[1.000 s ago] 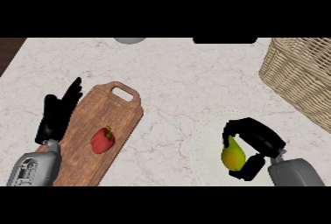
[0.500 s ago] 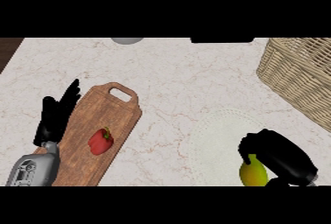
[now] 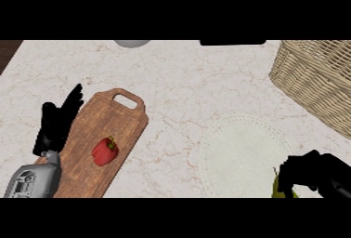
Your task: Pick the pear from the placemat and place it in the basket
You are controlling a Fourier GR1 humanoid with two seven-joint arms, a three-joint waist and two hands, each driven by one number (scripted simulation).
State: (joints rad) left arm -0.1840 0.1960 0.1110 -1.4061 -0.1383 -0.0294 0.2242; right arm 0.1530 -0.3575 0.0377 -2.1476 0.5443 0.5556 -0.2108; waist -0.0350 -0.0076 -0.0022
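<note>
Pear (image 3: 280, 189) sits curled in the right hand (image 3: 316, 173) at five o'clock; wicker basket (image 3: 316, 79) lies toward one o'clock. Left hand (image 3: 58, 122) rests open.

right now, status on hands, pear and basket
Right hand shut on pear, low at placemat's right edge. Left hand open, resting by cutting board. Basket top right, counter between bare.

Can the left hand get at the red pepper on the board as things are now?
Probably yes. The left hand rests open at the board's left edge, the pepper lies close beside it, and nothing stands between them.
</note>
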